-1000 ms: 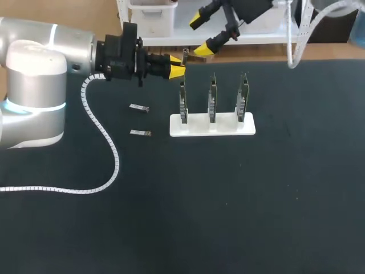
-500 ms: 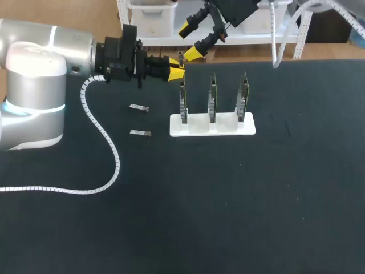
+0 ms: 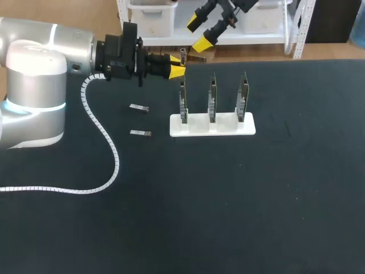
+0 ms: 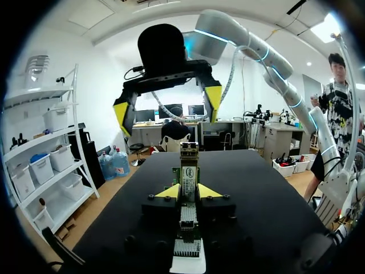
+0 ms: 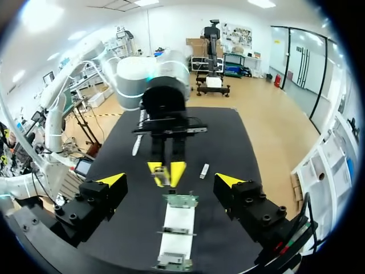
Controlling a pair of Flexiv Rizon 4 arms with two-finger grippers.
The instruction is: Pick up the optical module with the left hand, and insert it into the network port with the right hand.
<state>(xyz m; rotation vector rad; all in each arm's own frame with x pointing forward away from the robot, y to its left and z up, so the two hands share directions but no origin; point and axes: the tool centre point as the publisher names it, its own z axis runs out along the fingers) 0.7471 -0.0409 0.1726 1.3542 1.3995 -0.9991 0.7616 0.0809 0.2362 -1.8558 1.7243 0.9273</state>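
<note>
Holding the optical module (image 3: pixel 183 56) clamped above the worktop's far edge, the left gripper (image 3: pixel 175 67) seems poised for handover, so the wide-open right gripper (image 3: pixel 199 32) should next close around it.
</note>
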